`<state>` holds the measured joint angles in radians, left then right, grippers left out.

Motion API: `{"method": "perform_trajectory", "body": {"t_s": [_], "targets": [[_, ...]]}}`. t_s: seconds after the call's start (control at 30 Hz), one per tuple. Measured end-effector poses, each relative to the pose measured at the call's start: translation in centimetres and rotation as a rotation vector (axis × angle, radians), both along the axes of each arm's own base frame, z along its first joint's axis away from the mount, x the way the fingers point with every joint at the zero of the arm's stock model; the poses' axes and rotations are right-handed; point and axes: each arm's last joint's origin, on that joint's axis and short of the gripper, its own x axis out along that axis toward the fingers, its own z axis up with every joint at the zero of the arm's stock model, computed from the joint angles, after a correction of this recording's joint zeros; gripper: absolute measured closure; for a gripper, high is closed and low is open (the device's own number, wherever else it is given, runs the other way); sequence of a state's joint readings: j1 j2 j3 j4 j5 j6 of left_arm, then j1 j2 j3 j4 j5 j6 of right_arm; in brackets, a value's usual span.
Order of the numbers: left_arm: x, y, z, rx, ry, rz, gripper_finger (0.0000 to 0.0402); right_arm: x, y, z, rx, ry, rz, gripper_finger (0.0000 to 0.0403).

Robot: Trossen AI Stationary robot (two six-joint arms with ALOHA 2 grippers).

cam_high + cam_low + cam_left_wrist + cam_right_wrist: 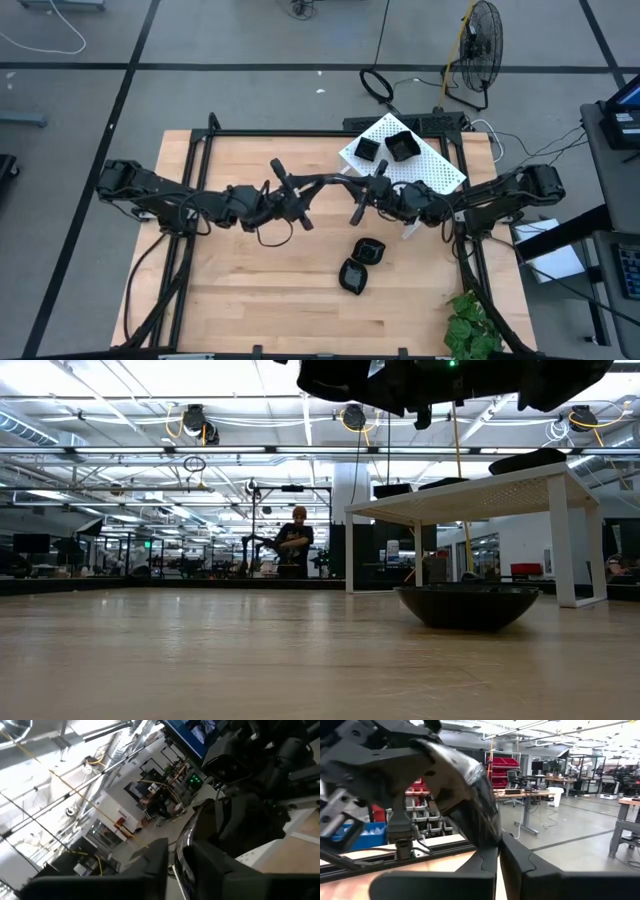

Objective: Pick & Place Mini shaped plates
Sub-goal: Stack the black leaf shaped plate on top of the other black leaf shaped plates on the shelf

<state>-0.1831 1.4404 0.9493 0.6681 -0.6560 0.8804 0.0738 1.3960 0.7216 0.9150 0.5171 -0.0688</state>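
These little plates look light, stiff and slick, so the thin rim is the spot to pinch. Mid-air over the bench (230,300), the right hand (499,851) is clenched on a plate's (470,795) edge while the left hand (175,865) looks, I think, half released around the same plate.

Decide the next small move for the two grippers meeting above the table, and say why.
Probably the left gripper should let go fully and back away. The right gripper is shut on the rim of the black mini plate between them in mid-air, so it could carry it alone.
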Motion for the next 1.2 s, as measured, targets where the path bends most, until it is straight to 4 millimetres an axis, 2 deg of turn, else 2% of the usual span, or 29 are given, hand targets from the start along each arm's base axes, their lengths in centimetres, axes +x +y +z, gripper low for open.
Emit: {"method": "perform_trajectory", "body": {"t_s": [0.13,0.3,0.4,0.53,0.73,0.87,0.93,1.07,1.2], "targets": [[-0.2,-0.3,0.1,-0.042,-0.023,0.04,0.0257,0.0,0.0,0.0,-0.005,0.007,0.0,0.0402],[-1.1,-0.2,0.6,-0.039,-0.003,0.263,0.0176,-0.2,0.0,0.3,-0.029,0.017,0.0,0.0402],[-1.7,-0.5,0.8,-0.037,0.023,0.35,0.014,-0.8,0.0,1.6,-0.031,0.049,0.006,0.0402],[-3.0,-0.5,1.5,-0.076,0.041,0.403,0.011,-1.7,-0.2,4.2,0.008,0.182,-0.007,0.0402],[-3.3,-0.1,-0.2,-0.115,0.155,0.384,0.0103,-3.4,-0.2,8.5,0.098,0.354,0.028,0.0402],[-3.4,1.2,-2.0,-0.176,0.252,0.4,0.0117,-6.0,-0.5,12.6,0.323,0.512,0.064,0.0402],[-3.5,1.9,-2.8,-0.228,0.289,0.39,0.0126,-7.7,-0.8,14.0,0.476,0.618,0.051,0.0402],[-3.4,3.1,-3.4,-0.35,0.293,0.325,0.0146,-11.2,-1.4,15.2,0.777,0.81,-0.04,0.0402],[-3.1,4.3,-3.9,-0.478,0.302,0.213,0.0162,-15.0,-2.0,14.8,1.028,0.91,-0.268,0.0402]]}}
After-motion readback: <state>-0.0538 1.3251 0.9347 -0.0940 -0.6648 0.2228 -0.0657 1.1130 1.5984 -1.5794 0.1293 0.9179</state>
